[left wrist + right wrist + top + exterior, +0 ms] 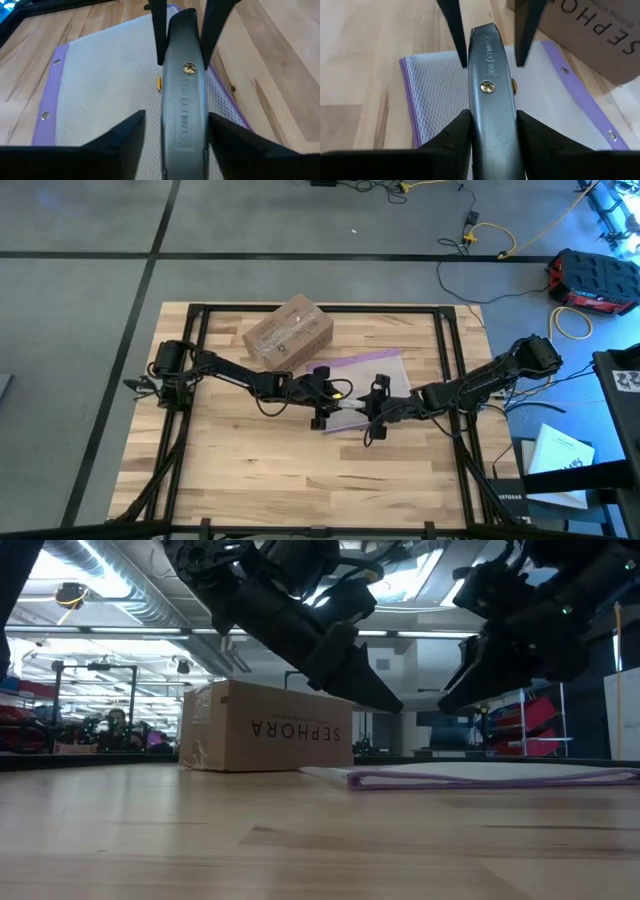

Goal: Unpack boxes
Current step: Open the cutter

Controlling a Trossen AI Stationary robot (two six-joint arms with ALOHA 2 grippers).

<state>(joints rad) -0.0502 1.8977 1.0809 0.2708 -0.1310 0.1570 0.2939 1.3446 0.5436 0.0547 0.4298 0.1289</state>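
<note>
From above, you see both grippers meet over the mesh bag (372,375), just beside the cardboard box (288,332) on the wooden surface (250,470). Left wrist: the left gripper (175,127) stands apart around the grey knife (183,100). Right wrist: the right gripper (492,132) clamps its smooth metal handle, likely a handover.

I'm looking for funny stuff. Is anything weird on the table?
The grey knife tool hangs in the air between both hands, right hand gripping one end, left hand around the other, above the mesh bag.
</note>
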